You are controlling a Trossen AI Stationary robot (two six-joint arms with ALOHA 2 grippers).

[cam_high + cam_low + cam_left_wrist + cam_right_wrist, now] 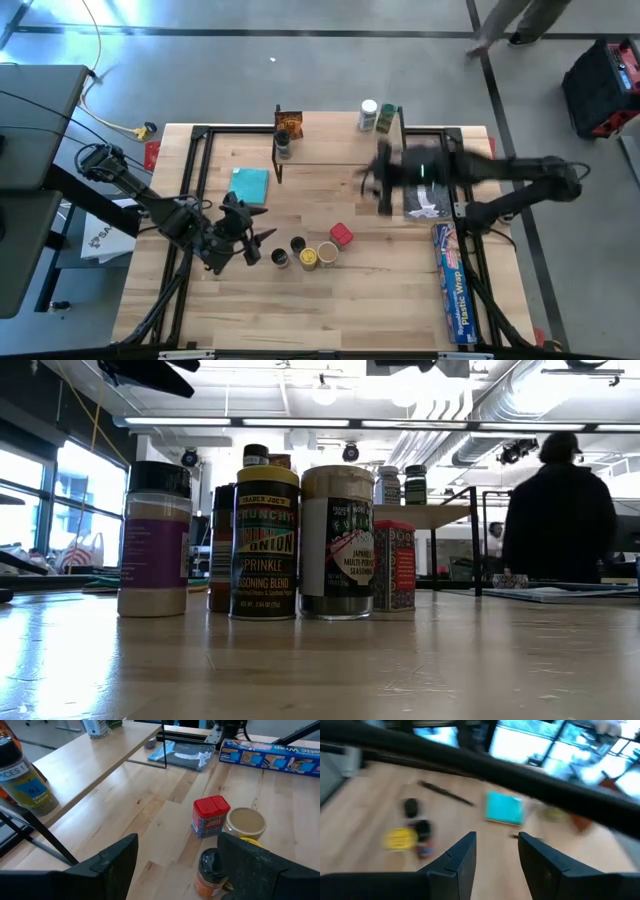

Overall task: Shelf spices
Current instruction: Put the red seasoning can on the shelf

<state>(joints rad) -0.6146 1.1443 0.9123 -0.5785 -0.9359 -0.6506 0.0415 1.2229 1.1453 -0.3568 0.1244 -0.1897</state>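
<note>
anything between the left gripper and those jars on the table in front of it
Nothing visible. The left gripper is open and empty, aimed at the loose cluster: a dark-topped jar, another dark-topped one, a yellow-lidded jar and the red tin. Only bare tabletop lies between. The teal cloth sits off to the side.

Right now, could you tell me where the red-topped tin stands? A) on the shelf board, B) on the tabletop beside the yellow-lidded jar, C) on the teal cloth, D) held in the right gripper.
B: in the high view the red-topped tin stands on the tabletop right beside the yellow-lidded jar, clear of the shelf and the teal cloth.
</note>
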